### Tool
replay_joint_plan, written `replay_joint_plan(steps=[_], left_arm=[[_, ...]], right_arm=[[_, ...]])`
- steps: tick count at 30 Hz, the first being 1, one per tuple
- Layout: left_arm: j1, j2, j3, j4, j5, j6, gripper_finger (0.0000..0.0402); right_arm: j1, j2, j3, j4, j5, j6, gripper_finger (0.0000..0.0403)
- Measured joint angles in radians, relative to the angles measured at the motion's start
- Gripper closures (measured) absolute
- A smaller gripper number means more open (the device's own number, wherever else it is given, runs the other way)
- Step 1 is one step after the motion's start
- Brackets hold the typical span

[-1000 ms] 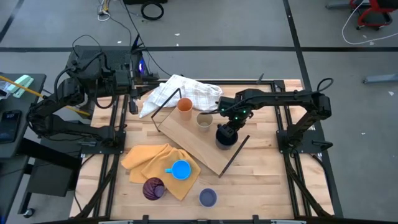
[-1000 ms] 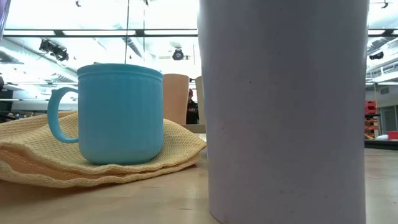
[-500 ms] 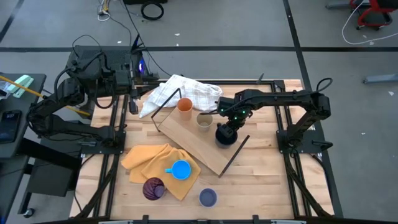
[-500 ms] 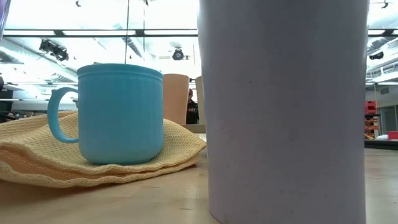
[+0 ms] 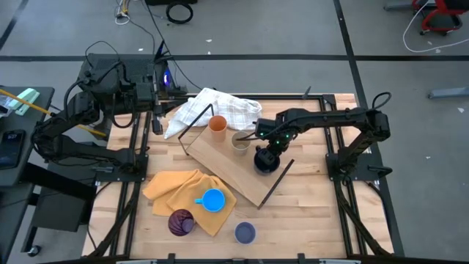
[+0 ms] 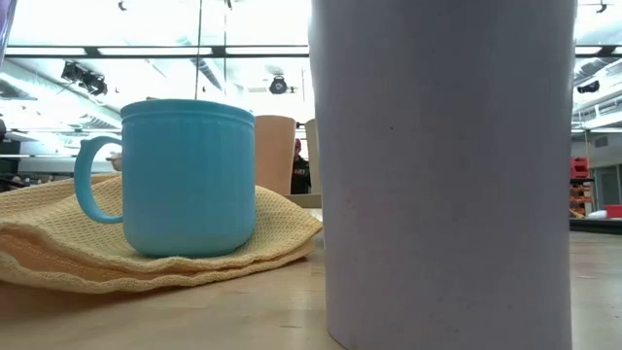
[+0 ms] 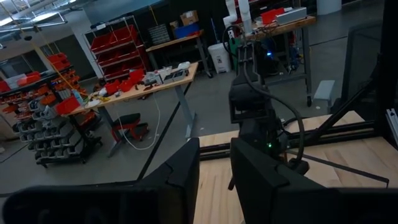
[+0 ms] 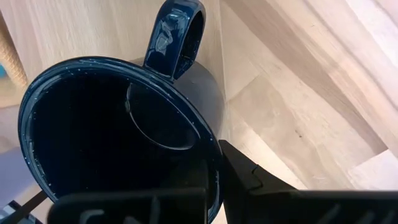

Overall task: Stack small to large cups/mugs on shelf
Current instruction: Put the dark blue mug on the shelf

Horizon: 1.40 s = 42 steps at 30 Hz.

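The right end effector point(image 5: 265, 158) pinches the rim of the glossy dark navy mug point(image 8: 118, 130), its looped handle showing.

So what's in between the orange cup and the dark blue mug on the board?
The tan cup stands between the orange cup and the dark navy mug on the shelf, as the high view shows.

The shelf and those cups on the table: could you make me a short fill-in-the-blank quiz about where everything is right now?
1. The right end effector is shut on the rim of the ____ mug.
2. On the shelf, next to the tan cup, stands the ____ cup.
3. The bright blue mug sits on the ____ cloth.

Missing words: dark navy; orange; yellow-orange
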Motion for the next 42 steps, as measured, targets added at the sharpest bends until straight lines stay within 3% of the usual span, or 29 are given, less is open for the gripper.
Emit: replay_joint_plan(steps=[42], left_arm=[[0.0, 0.0, 0.0, 0.0, 0.0, 0.0, 0.0301]], right_arm=[[0.038, 0.005, -0.053, 0.053, -0.016, 0.045, 0.0385]])
